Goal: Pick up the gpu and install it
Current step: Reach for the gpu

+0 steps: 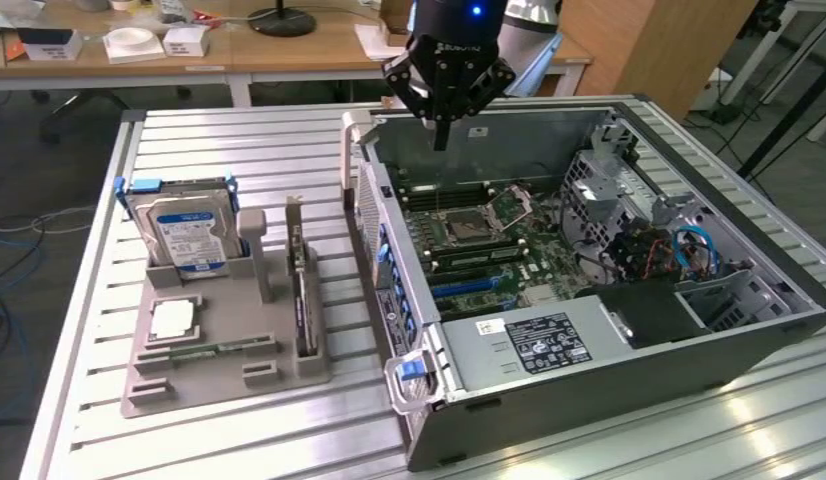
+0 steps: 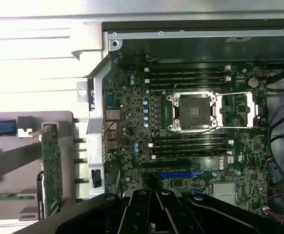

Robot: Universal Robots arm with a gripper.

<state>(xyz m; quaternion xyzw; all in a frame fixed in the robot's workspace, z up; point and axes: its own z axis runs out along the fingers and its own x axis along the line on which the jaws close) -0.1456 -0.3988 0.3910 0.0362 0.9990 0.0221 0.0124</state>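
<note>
The gpu (image 1: pixel 301 290) stands on edge in a slot of the grey holder (image 1: pixel 226 385), a thin dark card with its metal bracket end up. In the wrist view the gpu (image 2: pixel 50 165) shows as a green board edge beside the case wall. My gripper (image 1: pixel 443 138) hangs above the open computer case (image 1: pixel 547 390), well away from the card. Its black fingers (image 2: pixel 156 197) are pressed together with nothing between them. Below lies the motherboard (image 2: pixel 132 105) with a blue expansion slot (image 2: pixel 176 173).
A silver hard drive (image 1: pixel 186 228) with a blue-white label stands at the holder's far end, and a memory stick (image 1: pixel 206 350) lies flat on it. The case's power supply (image 1: pixel 540 338) and cables (image 1: pixel 687 250) fill its near and right parts. Desks stand behind the slatted table (image 1: pixel 226 150).
</note>
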